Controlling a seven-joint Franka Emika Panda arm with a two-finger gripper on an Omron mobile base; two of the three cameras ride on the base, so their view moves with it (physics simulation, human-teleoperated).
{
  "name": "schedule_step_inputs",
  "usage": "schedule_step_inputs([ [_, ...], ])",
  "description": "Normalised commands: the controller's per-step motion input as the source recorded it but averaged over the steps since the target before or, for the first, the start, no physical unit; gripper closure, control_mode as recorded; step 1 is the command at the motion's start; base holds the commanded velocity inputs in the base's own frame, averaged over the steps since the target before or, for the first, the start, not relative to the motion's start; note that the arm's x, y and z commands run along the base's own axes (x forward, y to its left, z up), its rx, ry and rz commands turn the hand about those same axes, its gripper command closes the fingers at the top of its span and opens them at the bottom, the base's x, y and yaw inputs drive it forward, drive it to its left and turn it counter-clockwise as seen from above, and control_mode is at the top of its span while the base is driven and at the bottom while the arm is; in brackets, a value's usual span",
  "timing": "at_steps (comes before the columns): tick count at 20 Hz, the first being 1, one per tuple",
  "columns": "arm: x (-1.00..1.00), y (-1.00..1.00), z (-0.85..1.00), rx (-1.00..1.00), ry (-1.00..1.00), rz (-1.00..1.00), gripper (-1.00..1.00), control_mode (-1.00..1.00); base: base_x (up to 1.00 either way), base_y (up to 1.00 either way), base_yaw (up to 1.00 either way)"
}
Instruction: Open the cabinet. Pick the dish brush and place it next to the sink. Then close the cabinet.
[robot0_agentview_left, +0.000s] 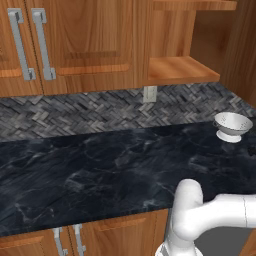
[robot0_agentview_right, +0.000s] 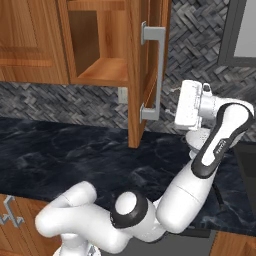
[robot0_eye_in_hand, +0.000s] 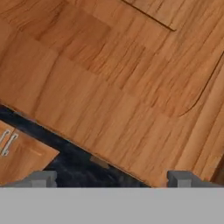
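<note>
While the cabinet (robot0_agentview_right: 100, 45) stands open, its door (robot0_agentview_right: 150, 65) swung out over the black marble counter (robot0_agentview_left: 90, 170), the gripper (robot0_agentview_right: 176, 105) hovers just right of the bar handle (robot0_agentview_right: 159, 75), jaws spread wide and empty. Whether the shelf (robot0_agentview_left: 182, 69) holds the dish brush cannot be told; a white colander (robot0_agentview_left: 232, 125) sits on the counter.

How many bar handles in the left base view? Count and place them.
4. Upper left handle and upper right handle on the wall doors; lower left handle and lower right handle below the counter. Others may be hidden.
</note>
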Motion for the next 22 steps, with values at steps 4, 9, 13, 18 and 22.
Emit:
schedule_step_inputs([
  [4, -0.2, -0.12, 0.75, 0.7, -0.24, -0.18, -1.0, -1.0, 0.0, 0.0, 0.0],
  [9, -0.33, 0.66, -0.02, 0.63, -0.37, -0.37, -1.0, -1.0, 0.0, 0.0, 0.0],
  [13, -0.13, 1.0, -0.39, 0.4, -0.28, -0.32, -1.0, -1.0, 0.0, 0.0, 0.0],
  [18, 0.06, 1.0, -0.45, 0.26, -0.18, -0.38, -1.0, -1.0, 0.0, 0.0, 0.0],
  [22, 0.47, 1.0, -0.02, 0.12, -0.07, -0.36, -1.0, -1.0, 0.0, 0.0, 0.0],
])
